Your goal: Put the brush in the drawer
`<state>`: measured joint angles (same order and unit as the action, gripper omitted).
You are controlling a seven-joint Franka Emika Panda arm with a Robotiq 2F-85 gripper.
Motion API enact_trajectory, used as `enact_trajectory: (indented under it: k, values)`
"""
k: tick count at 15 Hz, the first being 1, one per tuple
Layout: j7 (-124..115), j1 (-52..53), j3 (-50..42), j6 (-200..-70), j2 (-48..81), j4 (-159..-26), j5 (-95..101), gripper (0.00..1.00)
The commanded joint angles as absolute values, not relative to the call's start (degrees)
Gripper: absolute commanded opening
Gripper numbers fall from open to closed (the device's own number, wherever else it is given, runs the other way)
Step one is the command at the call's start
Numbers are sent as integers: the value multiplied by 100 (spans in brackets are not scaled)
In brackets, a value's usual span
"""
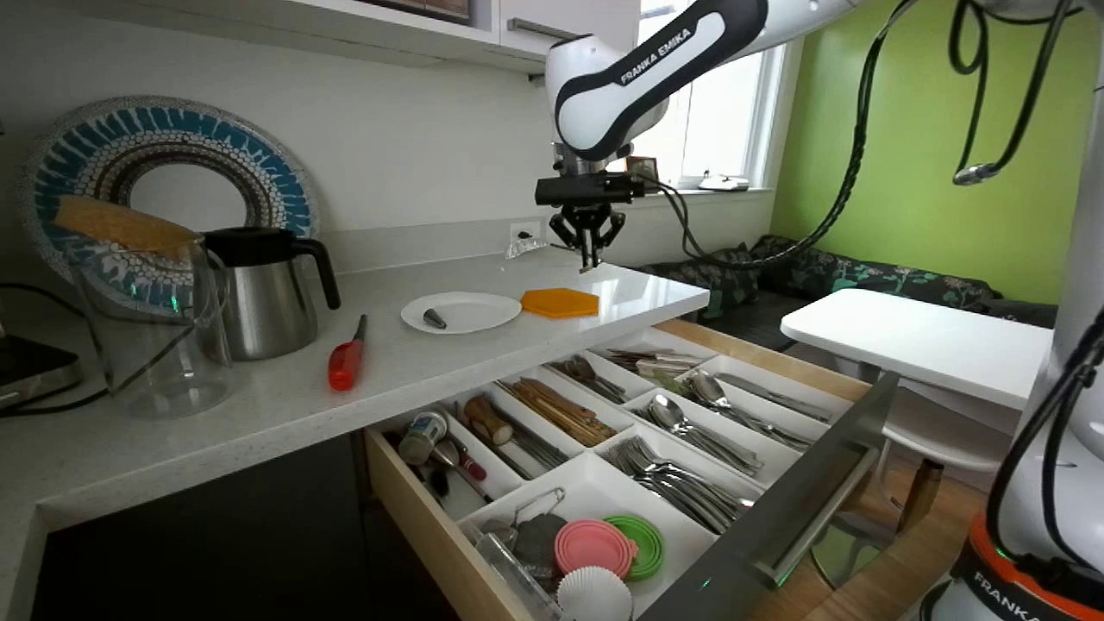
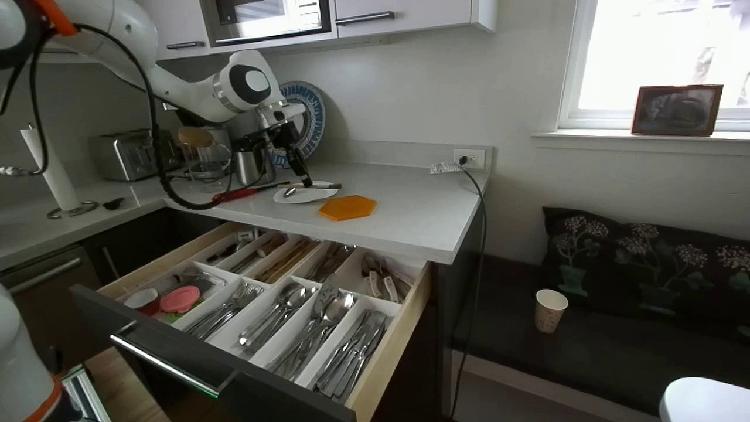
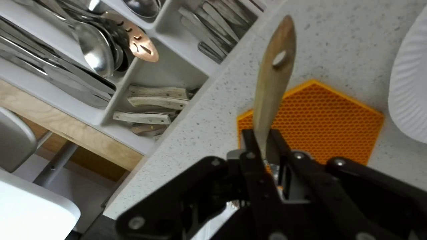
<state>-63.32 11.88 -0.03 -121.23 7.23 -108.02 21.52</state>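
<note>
Above the tabletop (image 1: 405,362) running in from the left, the fingers (image 3: 249,141) are pinching the brush (image 3: 271,88) by its wooden handle (image 3: 268,103), so the pickup is looking done. Nearer and reaching right, the drawer (image 1: 780,366) is standing open; carrying the brush across, lowering it inside and letting go are probably remaining. For lettering, from the left in an exterior view, the arm (image 1: 681,69) is bearing "FRANKA EMIKA", and the base (image 1: 1018,595) is showing "FRANKA", anything further being cut off.

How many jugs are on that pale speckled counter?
2: a clear glass jug with a tan lid and, beside it, a brushed-steel jug with a black lid, both in front of the round teal-patterned plate. Another could be hidden behind the white robot arm.
</note>
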Motion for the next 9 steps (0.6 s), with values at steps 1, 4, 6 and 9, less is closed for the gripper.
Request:
enact_trajectory:
  k: [1,4,6,9]
  values:
    - [-6252,1033,218,-12442,-458,-12204,2109,3]
    - [-6569,971,457,-12707,-1228,-13120,2044,3]
    - [-6915,941,685,-12964,-1696,-13753,1987,3]
    - [-7518,944,1115,-13380,-2340,-14744,1911,3]
